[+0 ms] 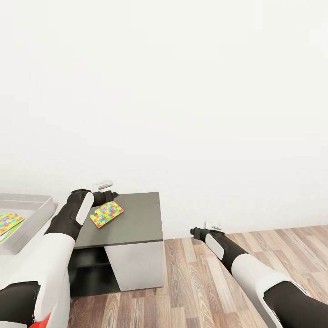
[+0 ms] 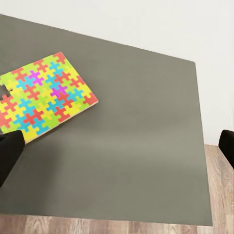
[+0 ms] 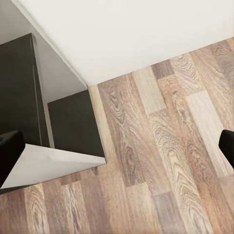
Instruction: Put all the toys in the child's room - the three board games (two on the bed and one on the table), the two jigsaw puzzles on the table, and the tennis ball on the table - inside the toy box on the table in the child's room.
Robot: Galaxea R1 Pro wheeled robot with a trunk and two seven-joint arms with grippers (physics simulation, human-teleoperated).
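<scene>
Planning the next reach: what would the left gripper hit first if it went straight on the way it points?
Probably the bare dark grey cabinet top, judging by the left wrist view. The left gripper is open, and the multicoloured jigsaw puzzle panel lies off to one side of that line.

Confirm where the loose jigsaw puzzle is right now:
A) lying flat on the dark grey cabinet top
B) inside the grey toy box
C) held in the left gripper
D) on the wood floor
A: the jigsaw puzzle lies flat on the dark cabinet top, beside the open left gripper.
</scene>
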